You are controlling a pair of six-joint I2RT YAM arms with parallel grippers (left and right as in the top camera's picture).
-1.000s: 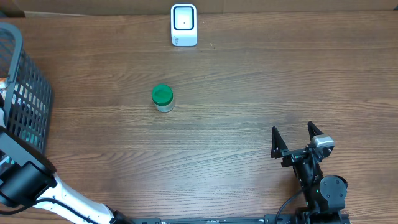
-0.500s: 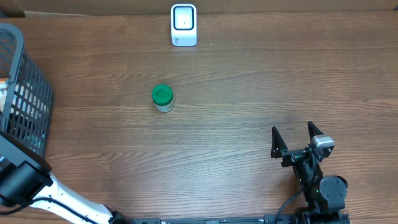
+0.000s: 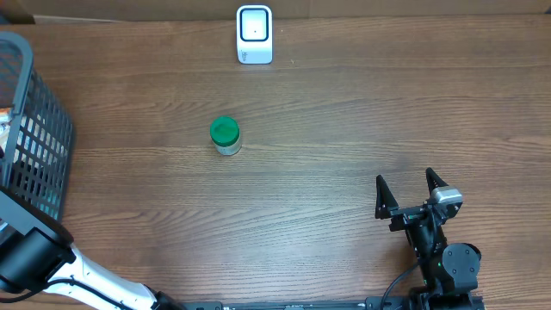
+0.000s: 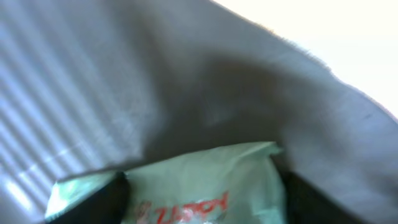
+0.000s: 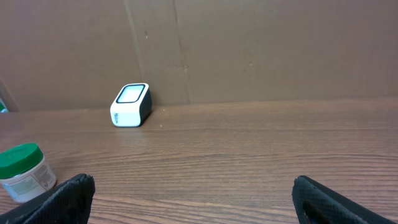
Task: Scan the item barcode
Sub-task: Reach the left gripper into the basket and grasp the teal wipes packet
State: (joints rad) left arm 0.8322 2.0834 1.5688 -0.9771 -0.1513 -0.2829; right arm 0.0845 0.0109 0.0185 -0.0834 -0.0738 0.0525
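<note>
The left arm (image 3: 34, 254) bends down into the black basket (image 3: 45, 129). The left gripper (image 4: 204, 190) has a finger on each side of a pale green packet (image 4: 186, 167) with red letters. The packet's long side runs from finger to finger. I cannot tell if it is squeezed. The right gripper (image 3: 411, 191) sits wide open and holds nothing. A white scanner (image 3: 255, 34) stands far off.

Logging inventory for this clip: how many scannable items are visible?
3: a green-lidded jar on the table, left of centre, a white-and-orange item in the basket, and a pale green packet in the left wrist view, apparently inside the basket. More may be hidden there.
</note>
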